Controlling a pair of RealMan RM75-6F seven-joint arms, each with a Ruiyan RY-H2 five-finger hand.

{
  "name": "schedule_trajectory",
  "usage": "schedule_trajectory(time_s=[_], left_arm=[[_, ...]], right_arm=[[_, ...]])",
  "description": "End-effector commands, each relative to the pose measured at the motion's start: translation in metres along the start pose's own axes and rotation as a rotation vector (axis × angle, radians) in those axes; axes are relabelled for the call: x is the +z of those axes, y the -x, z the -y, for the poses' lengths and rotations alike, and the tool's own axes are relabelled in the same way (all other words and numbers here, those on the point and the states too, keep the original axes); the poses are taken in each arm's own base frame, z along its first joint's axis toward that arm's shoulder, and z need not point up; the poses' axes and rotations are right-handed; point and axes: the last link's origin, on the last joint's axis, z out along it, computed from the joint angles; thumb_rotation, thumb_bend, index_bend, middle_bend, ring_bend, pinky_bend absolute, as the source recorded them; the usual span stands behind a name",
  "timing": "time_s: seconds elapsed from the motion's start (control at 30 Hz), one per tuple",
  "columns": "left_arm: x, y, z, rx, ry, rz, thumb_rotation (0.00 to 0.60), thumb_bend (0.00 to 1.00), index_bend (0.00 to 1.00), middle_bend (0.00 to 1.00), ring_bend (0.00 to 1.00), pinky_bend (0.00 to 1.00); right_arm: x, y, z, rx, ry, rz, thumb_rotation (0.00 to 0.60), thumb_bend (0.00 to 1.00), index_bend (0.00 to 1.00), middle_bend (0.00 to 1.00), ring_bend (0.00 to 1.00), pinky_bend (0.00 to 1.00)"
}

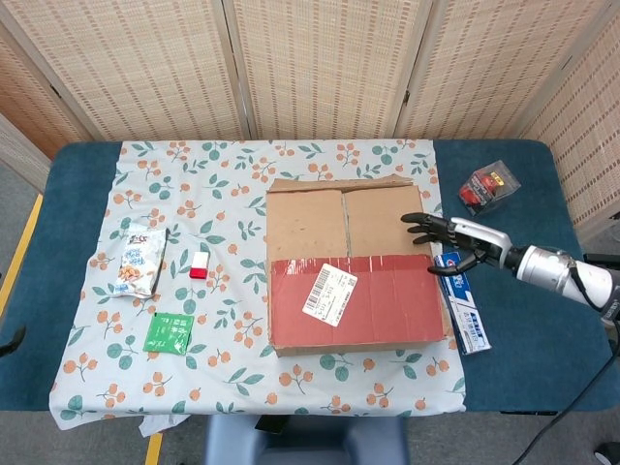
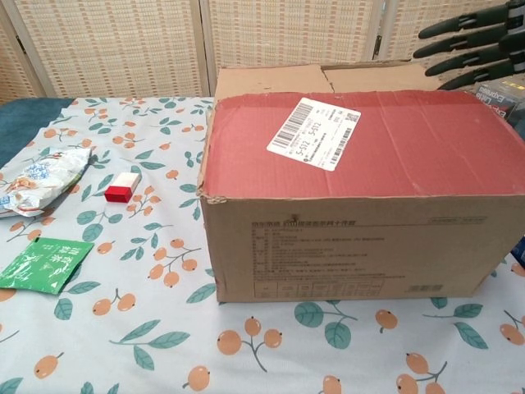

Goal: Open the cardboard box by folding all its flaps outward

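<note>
Your cardboard box (image 1: 354, 266) sits closed on the floral tablecloth, all flaps flat. The near top flap is red with a white shipping label (image 2: 313, 132); the far flaps are plain brown.
</note>
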Motion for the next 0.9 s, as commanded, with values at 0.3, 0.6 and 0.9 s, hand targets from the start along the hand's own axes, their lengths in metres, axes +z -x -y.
schedule_trajectory(time_s=[0.3,0.6,0.9], left_arm=[[0.0,0.0,-0.001,0.001,0.001,0.002,0.6,0.4,0.08,0.0,0.0,0.0],[0.001,0.0,-0.003,0.009,0.007,0.0,0.6,0.4,0.08,0.0,0.0,0.0],[-0.001,0.0,-0.009,0.02,0.035,-0.007,0.6,0.4,0.08,0.0,0.0,0.0]], right_arm=[[0.005,0.003,-0.008,0.05,-0.024,0.044,0.6,0.36,0.05,0.0,0.05,0.11],[-0.006,0.011,-0.006,0.058,-0.063,0.054,0.6,0.36,0.05,0.0,0.05,0.18],[-0.027,0.026,-0.004,0.04,-0.106,0.067,0.6,0.35,0.05,0.0,0.04,0.21]])
